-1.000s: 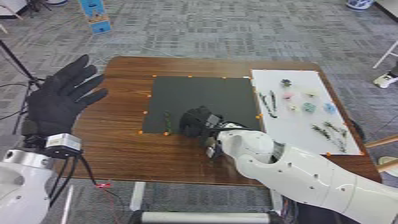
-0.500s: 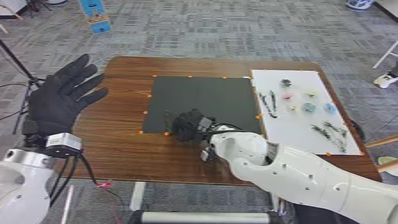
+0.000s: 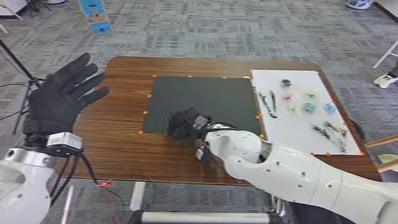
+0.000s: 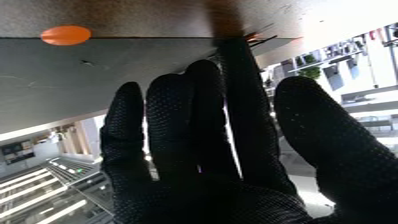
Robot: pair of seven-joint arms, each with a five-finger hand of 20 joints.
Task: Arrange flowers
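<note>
Head view: right hand [image 3: 184,124] has moved left (only slightly).

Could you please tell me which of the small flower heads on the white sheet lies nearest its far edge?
The dark flower head. The pink one, teal one and blue one are lighter and lie closer to the robot.

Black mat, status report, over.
Left hand raised, open. Right hand open, at near edge of mat. Green stem close beside right hand, which crowds it.
</note>
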